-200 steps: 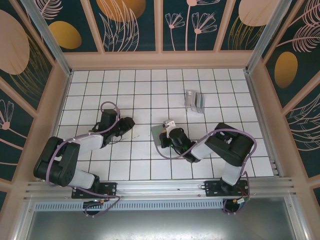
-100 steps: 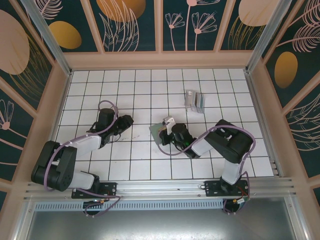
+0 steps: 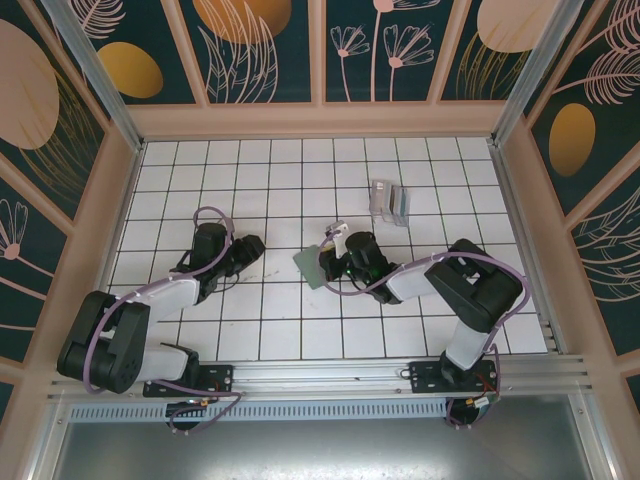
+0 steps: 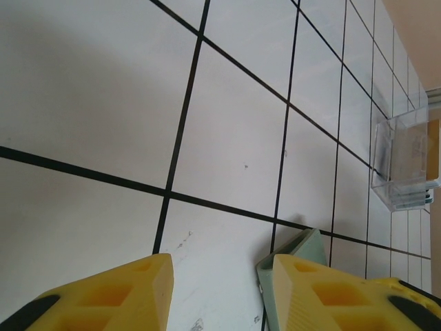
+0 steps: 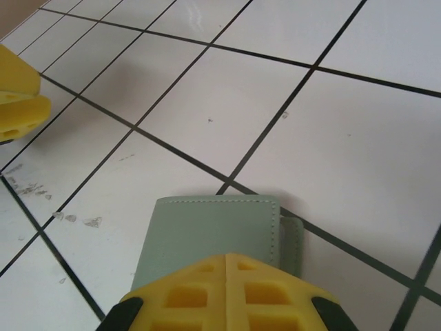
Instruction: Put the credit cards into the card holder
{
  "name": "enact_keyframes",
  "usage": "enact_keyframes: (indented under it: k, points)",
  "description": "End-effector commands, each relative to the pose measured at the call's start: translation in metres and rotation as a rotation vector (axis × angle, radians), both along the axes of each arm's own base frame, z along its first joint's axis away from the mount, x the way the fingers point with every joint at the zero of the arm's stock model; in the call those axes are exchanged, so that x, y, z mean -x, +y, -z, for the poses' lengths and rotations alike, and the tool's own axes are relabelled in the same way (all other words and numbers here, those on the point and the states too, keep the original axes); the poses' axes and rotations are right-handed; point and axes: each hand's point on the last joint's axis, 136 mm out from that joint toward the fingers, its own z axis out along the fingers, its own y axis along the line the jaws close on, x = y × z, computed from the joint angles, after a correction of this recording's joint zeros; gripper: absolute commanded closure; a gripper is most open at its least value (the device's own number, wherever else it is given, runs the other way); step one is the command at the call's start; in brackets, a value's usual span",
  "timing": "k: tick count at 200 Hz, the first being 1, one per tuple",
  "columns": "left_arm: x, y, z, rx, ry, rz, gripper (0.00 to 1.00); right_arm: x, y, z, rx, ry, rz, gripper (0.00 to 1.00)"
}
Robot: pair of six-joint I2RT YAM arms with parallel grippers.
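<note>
Card holder (image 5: 207,231) went left w/ your R claw (image 5: 226,261) clenched on its near edge; looks light, bendy, so grip mid-edge. L claw (image 4: 219,276) released.

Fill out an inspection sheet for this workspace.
Surface: white tiled table, faint scuffs on a few tiles.
Job's things: green card holder, gripped at one edge; credit cards upright in a clear stand, apart from the holder.
Clutter: nothing seen.
Hands: left hand open and empty, beside the holder's corner; right hand shut on the card holder.
Cables: purple cables looped along both arms.
Surroundings: leaf-patterned walls; metal rail at the near edge.
</note>
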Motion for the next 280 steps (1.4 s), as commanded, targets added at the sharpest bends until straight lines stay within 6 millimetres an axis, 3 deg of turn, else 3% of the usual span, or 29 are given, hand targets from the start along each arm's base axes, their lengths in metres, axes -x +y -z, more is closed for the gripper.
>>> enact_keyframes:
  k: [1,71,136,195,280]
  points:
    - [-0.002,0.002,-0.008,0.01,-0.036,-0.009,0.57,0.007,0.009,-0.004,-0.034,0.038,-0.052,1.0]
    - [0.002,-0.012,-0.004,0.044,-0.054,0.055,0.59,0.007,0.019,0.009,-0.051,0.117,-0.076,1.0]
    - [0.013,-0.008,0.011,0.056,-0.033,0.035,0.59,0.01,0.017,0.019,-0.037,0.146,-0.069,1.0]
    - [0.014,-0.007,0.011,0.047,-0.033,0.035,0.59,-0.002,0.016,-0.002,-0.063,0.096,-0.026,1.0]
    - [0.015,-0.004,0.016,0.028,-0.017,0.027,0.59,-0.012,0.019,-0.001,-0.049,0.09,-0.004,1.0]
